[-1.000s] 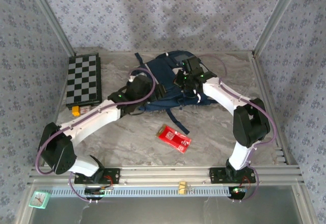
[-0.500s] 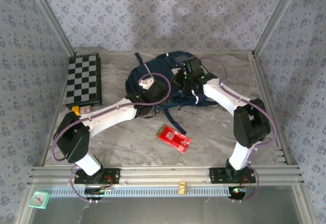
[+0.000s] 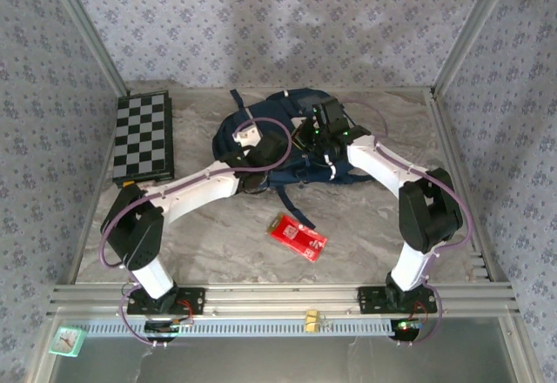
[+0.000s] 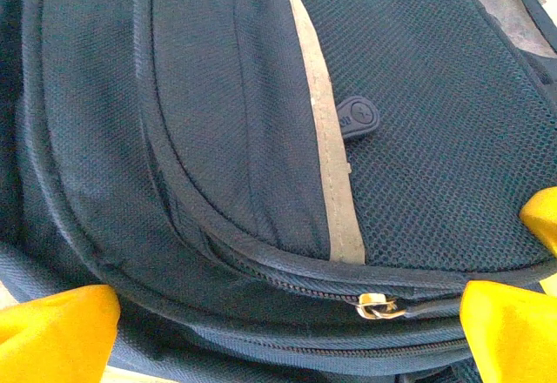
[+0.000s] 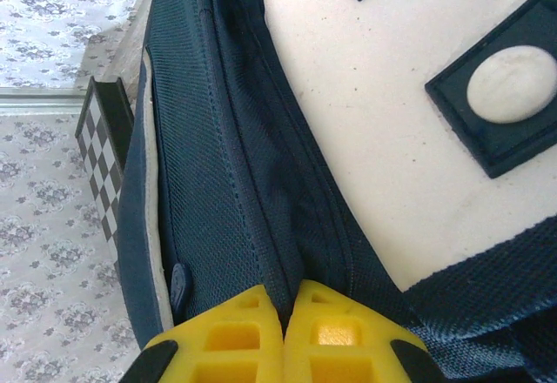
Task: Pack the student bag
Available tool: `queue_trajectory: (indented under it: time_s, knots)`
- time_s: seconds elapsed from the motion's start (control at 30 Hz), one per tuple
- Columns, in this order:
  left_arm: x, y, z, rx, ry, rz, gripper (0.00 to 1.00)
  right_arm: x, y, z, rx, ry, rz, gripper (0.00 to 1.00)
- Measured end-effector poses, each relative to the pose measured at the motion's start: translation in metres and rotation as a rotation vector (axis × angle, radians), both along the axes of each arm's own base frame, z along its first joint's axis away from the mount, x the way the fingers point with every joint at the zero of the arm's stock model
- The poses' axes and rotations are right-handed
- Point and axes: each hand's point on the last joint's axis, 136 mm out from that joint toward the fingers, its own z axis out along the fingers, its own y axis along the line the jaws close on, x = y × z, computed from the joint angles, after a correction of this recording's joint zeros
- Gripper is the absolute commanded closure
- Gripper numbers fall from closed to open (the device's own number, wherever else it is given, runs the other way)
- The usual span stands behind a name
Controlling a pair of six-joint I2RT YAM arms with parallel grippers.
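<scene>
Obs.: the navy blue fabric backpack point(image 3: 224, 135), with white stripe trim, lies flat at 12 o'clock on the grey marbled tabletop point(image 3: 374, 218), close to the back wall. Both arms reach over it.

Right fingers point(image 5: 285, 313): closed tight together on the backpack's 2 o'clock side. A dark seam beside the cream rubber patch point(image 5: 383, 131) runs straight into the join. Judged: they pinch that fold to anchor the fabric, so the zipper has something to pull against.

Left fingers point(image 3: 257, 148): spread wide, holding nothing. In the left wrist view the yellow pads point(image 4: 57, 326) sit at 7 and 4 o'clock of the frame. The small metal zipper pull point(image 4: 374, 306) lies between them, nearer the 4 o'clock pad. Judged: you are lining up on the pull. The compartment looks zipped shut, so nothing is packed yet.

Room: the folded black-and-white chequered board point(image 3: 144, 135) lies at the tabletop's 10 o'clock, near the backpack's 9 o'clock edge but apart from it. The flat red packet point(image 3: 297, 235) lies toward 6 o'clock of the backpack, just past a loose dark strap point(image 3: 291, 200). Bare tabletop opens at 4 and 8 o'clock. The wall is near at 12, so sweep the zipper sideways rather than away from you. Watch the purple cable point(image 3: 261, 124) looped over the left wrist, since it hangs above the backpack.
</scene>
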Motion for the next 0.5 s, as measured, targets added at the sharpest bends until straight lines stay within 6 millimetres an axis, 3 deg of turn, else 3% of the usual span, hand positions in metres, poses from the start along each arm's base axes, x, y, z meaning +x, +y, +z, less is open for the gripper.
queue_trajectory:
  time_s: [0.3, 0.5]
  knots:
    - [0.000, 0.002, -0.002, 0.005, -0.006, 0.001, 0.00, 0.001, -0.001, 0.001, 0.015, 0.007, -0.006, 1.00]
    - [-0.011, 0.021, -0.011, 0.044, 0.028, 0.010, 0.00, 0.003, -0.001, 0.005, 0.021, 0.002, -0.008, 1.00]
